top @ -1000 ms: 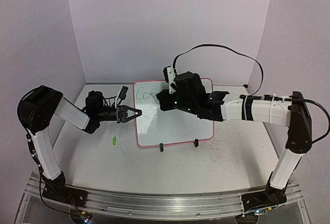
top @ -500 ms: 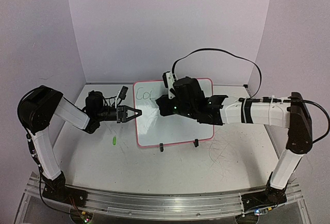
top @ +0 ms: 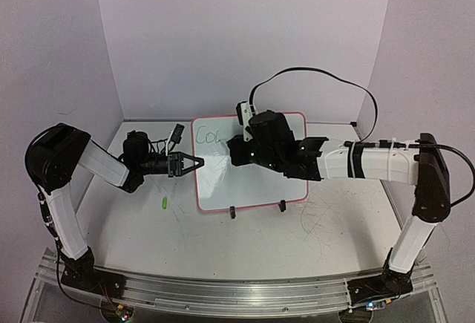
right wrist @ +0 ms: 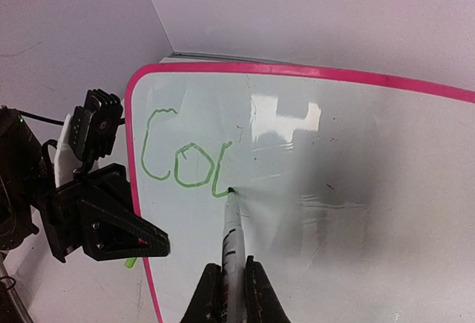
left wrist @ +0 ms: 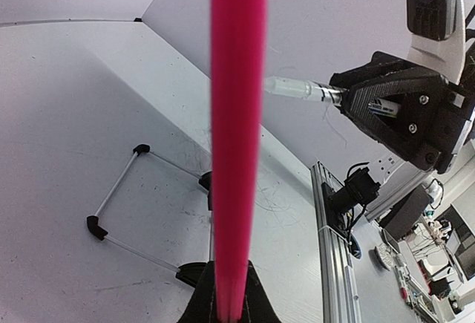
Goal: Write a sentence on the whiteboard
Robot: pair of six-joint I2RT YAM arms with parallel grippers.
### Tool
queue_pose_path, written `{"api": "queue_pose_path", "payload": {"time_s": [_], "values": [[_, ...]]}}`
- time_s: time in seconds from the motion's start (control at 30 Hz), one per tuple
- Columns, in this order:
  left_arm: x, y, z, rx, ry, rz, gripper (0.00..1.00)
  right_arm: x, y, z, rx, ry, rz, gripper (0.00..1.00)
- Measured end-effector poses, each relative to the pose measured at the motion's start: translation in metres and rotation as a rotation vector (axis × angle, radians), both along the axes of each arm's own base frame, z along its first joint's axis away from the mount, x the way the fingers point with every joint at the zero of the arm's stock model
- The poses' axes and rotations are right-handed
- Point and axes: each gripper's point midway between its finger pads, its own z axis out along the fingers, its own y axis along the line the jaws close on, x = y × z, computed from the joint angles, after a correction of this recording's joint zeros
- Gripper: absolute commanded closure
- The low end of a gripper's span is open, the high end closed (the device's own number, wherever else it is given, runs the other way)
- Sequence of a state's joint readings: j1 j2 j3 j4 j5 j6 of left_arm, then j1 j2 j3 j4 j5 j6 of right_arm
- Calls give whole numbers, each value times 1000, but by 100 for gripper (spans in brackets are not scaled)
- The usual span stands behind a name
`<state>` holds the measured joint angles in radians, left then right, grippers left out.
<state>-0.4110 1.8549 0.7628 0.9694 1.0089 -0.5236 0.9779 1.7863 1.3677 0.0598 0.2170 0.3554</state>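
The right fingers (right wrist: 206, 293) pinch a green marker (right wrist: 232, 237). Its tip, just ahead of them, touches the whiteboard (right wrist: 356, 160) at the end of green letters (right wrist: 178, 163) beginning "Co". The left fingers (right wrist: 111, 226) are clamped on the board's pink rim (left wrist: 236, 115), which runs between them.

A robotics lab: pale booth walls (top: 245, 33), aluminium mounting rail (top: 223, 291), cluttered equipment bench (left wrist: 438, 241) beyond.
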Motion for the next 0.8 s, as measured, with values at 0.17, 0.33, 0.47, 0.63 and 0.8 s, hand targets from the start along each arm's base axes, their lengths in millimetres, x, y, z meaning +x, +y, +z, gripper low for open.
{"api": "queue_pose_path", "payload": {"time_s": [0.17, 0.33, 0.47, 0.63, 0.8], "values": [[0, 0, 0, 0, 0, -1, 100, 3, -1, 5, 1, -13, -15, 100], [0, 0, 0, 0, 0, -1, 100, 8, -4, 10, 3, -27, -31, 100], [0, 0, 0, 0, 0, -1, 100, 11, -5, 16, 7, -37, -39, 100], [0, 0, 0, 0, -1, -2, 100, 15, -7, 22, 15, -47, -47, 100], [0, 0, 0, 0, -1, -2, 100, 16, -7, 22, 16, -47, -47, 100]]}}
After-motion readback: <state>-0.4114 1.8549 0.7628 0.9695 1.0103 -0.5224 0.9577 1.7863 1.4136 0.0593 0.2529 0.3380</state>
